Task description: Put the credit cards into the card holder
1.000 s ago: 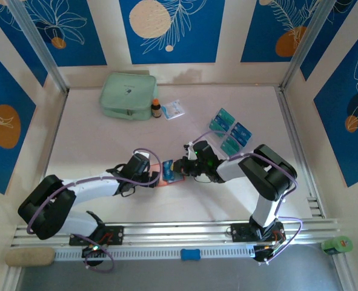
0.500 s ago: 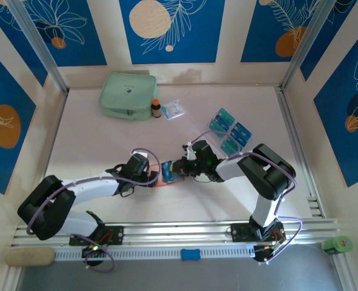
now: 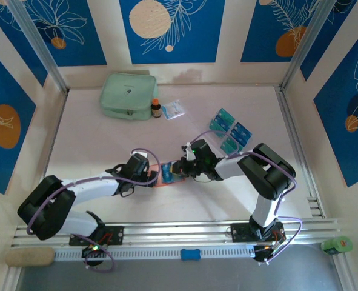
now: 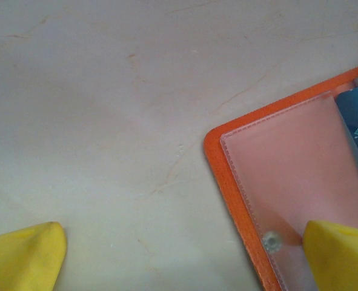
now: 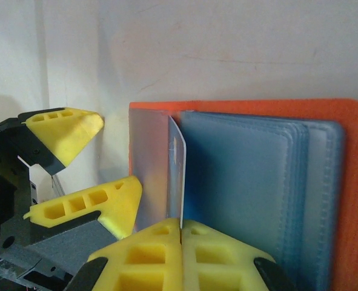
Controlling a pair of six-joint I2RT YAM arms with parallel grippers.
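Pale tabletop (image 4: 106,109): left pincer (image 4: 182,254) gapes by card holder (image 4: 275,176); right pincer (image 5: 180,242) clamps, seemingly, a card (image 5: 175,176).

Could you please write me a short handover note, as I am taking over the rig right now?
Left gripper: open, holding nothing, one finger on the open wallet, on its clear pocket.
Right gripper: shut on one card, held edge-on at the wallet's inner pockets.
Other cards: together on the table, back right.
Done: wallet open, one card in hand. I cannot tell whether any card is already in.
Left: slide this card in, then fetch the rest.
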